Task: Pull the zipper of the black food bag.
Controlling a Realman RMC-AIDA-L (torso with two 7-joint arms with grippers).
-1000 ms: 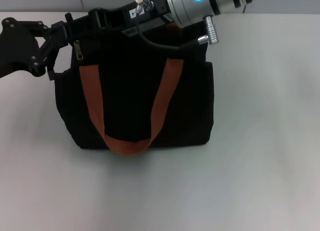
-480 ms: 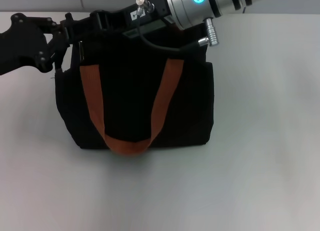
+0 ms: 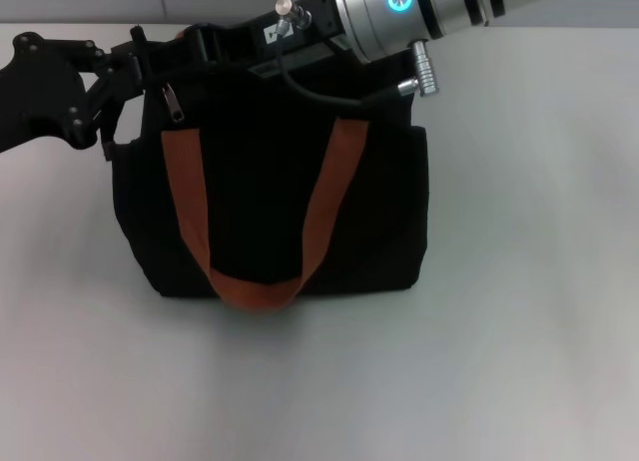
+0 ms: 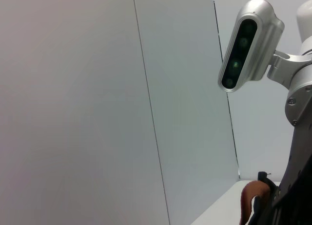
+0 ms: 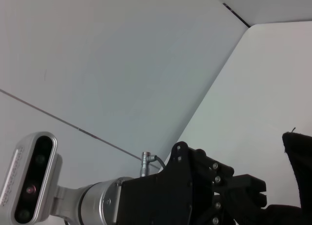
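The black food bag point(image 3: 262, 197) stands upright in the middle of the white table, its orange-brown strap point(image 3: 186, 197) hanging down the front. A small silver zipper pull point(image 3: 175, 104) dangles near the bag's top left corner. My left gripper point(image 3: 132, 70) is pressed against that corner from the left. My right arm reaches in from the upper right, and its gripper point(image 3: 205, 40) sits over the bag's top edge just above the zipper. The bag hides both grippers' fingertips. The right wrist view shows the left gripper point(image 5: 243, 188) beside a bag corner point(image 5: 298, 152).
Bare white table point(image 3: 519, 281) lies in front of and to the right of the bag. A pale wall runs behind it. In the left wrist view, the right arm's silver camera housing point(image 4: 248, 45) is seen against the wall, with a bit of orange strap point(image 4: 251, 198) below.
The zipper pull now hangs slightly further right than a second ago. The left gripper moved a little sideways at the bag's corner. The right arm stayed almost still.
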